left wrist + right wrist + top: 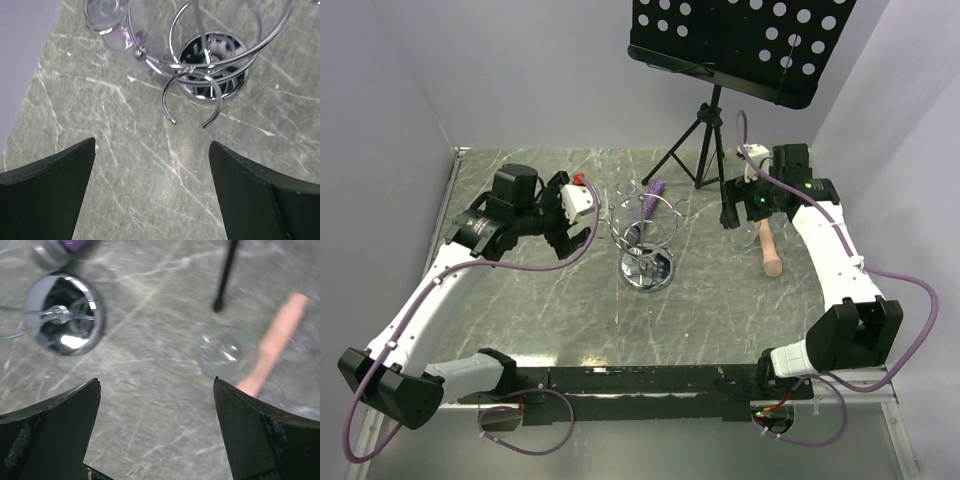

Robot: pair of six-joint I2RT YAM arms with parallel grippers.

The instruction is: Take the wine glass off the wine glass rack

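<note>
The chrome wine glass rack (645, 235) stands mid-table on its round disc base (65, 315), its wire loops (192, 95) curving out from the post. One clear wine glass (112, 20) sits by the rack's far-left loops; whether it hangs on one I cannot tell. Another clear wine glass (225, 352) rests on the table beside a tan wooden stick (275, 340), just beyond my right gripper (157, 379), which is open with nothing between its fingers. My left gripper (152, 141) is open over bare table, left of the rack and short of its nearest loop.
A black tripod music stand (740, 40) stands at the back right, one leg (225, 275) reaching down near the glass on the table. A purple object with a silver end (653, 195) lies behind the rack. Walls close in on the left and right.
</note>
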